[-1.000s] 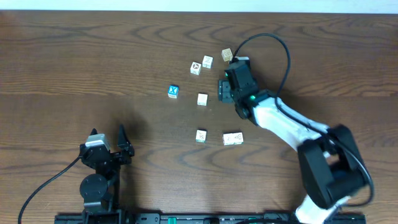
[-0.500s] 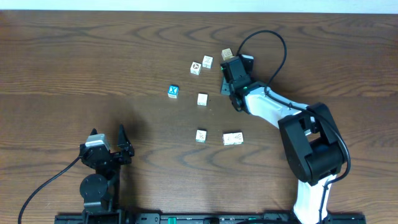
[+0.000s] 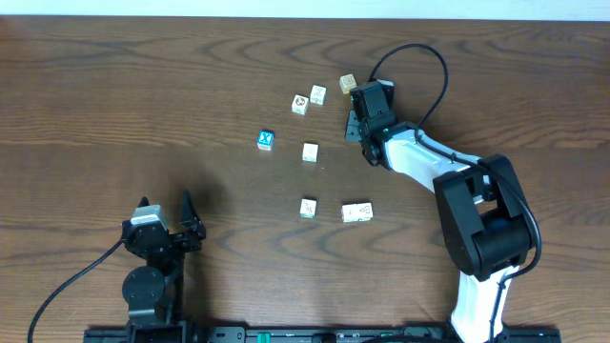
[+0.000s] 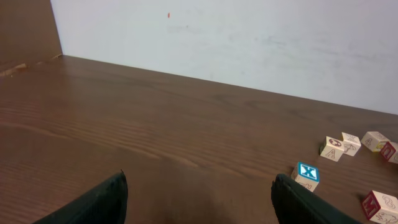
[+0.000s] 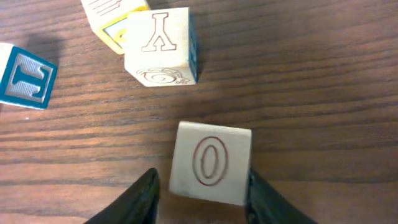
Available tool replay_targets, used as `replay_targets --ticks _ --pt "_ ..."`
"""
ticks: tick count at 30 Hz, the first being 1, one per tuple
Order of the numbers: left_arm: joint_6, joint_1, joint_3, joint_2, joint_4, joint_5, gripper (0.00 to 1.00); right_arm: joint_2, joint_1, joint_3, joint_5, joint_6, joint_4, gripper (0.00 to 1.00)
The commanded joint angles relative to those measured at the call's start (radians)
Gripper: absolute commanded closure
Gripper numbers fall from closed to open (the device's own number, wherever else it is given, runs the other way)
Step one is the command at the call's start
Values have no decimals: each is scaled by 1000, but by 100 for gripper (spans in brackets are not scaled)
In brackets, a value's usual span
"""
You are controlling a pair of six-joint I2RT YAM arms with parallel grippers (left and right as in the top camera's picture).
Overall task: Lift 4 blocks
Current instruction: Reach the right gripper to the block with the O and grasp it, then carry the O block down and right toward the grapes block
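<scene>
Several small cream blocks lie scattered on the dark wood table [image 3: 114, 105]. One block [image 3: 348, 84], printed with a red O [image 5: 211, 163], rests on the table between the fingers of my right gripper [image 5: 202, 179]. The right finger is at its side and a gap shows at the left finger. In the overhead view the right gripper [image 3: 355, 93] is at the far right of the group. A block marked Y [image 5: 160, 45] lies just ahead of it. Other blocks [image 3: 310, 151] [image 3: 307, 207] [image 3: 356, 211] lie nearer. My left gripper [image 3: 164, 200] [image 4: 199, 179] stands open and empty at the near left.
A blue-and-white cube [image 3: 266, 140] [image 4: 307, 172] sits left of the blocks. Two more cream blocks [image 3: 317, 93] [image 3: 299, 104] lie at the far side. The right arm's black cable [image 3: 434, 76] loops above the table. A white wall [image 4: 249, 43] rises beyond the far edge.
My right gripper has moved toward the far edge, up to the O block, and its jaws have narrowed around it. The left arm has not moved.
</scene>
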Motion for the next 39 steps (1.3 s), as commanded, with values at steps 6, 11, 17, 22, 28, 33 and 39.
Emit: replay_targets --ticks 6,11,17,22,28,33,39 --pt "-5 4 -16 -3 -44 -13 26 1 -4 16 -21 -45 -6 67" --pt "-5 4 -16 -3 -44 -13 25 1 -4 16 0 -45 2 43" --pt "-5 4 -16 -3 -44 -13 25 1 -5 16 39 -45 51 41" --pt "-5 4 -16 -3 -44 -13 26 1 -4 16 66 -32 57 53" --pt "-5 4 -16 -3 -44 -13 26 1 -4 16 69 -33 49 64" --pt "-5 4 -16 -3 -44 -13 26 -1 -4 16 64 -33 45 69" --pt "-5 4 -16 -3 -44 -13 26 -48 -3 16 61 -33 -2 70"
